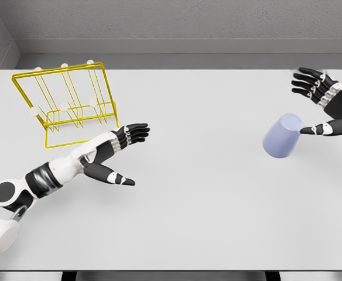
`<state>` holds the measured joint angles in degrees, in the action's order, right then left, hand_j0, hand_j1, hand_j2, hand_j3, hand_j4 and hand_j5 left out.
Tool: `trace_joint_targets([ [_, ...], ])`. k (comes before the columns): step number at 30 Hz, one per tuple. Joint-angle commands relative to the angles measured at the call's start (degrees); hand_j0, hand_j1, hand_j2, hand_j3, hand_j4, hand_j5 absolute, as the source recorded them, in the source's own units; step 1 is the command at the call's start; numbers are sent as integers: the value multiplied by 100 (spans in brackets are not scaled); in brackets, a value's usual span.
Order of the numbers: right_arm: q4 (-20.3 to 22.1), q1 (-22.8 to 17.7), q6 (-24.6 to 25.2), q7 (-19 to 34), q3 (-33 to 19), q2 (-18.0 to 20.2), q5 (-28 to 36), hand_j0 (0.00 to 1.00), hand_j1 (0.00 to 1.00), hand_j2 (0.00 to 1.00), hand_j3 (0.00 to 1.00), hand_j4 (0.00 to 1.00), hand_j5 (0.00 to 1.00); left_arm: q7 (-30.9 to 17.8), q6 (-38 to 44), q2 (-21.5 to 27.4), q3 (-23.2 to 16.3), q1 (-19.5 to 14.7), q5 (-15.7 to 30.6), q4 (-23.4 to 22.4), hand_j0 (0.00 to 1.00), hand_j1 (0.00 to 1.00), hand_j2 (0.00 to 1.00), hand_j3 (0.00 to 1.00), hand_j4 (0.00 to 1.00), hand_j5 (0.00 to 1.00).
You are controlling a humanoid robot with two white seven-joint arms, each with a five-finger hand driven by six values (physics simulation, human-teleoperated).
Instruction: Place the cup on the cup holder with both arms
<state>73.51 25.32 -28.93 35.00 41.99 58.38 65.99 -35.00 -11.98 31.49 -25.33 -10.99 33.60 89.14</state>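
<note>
Reaching for the cup, nothing grasped yet.
Right hand (323,105), fingers spread, flanks the tilted cup (281,136) at the worktop's (206,222) right; next, close on it. Left hand (121,153) waits open near the yellow cup holder (65,102).

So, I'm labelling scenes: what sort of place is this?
Likely a simulated test bench, not a real room: a plain white table, bare grey walls, and only a yellow wire rack and a cup on it.
</note>
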Motion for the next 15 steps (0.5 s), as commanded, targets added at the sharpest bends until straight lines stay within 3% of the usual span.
trace_joint_targets([
  [1,-241,-9,-263,0,-51,6,45,100,100,100,100,100,100,0,11,-29,2,0,6,-11,100,100,100,100,100,100],
  [4,-267,-123,-271,0,-86,-20,45,100,100,100,100,100,100,0,2,-38,2,-9,6,-151,100,100,100,100,100,100],
  [11,-777,-202,-385,0,-235,-661,10,100,100,100,100,100,100,0,-6,-38,10,-26,6,-257,100,100,100,100,100,100],
  [12,-961,-352,-509,0,-367,-670,-69,100,100,100,100,100,100,0,-6,-64,10,-26,6,-266,100,100,100,100,100,100],
  [15,-997,-440,-517,0,-420,-670,-78,100,100,100,100,100,100,0,2,-82,63,-26,6,-336,100,100,100,100,100,100],
])
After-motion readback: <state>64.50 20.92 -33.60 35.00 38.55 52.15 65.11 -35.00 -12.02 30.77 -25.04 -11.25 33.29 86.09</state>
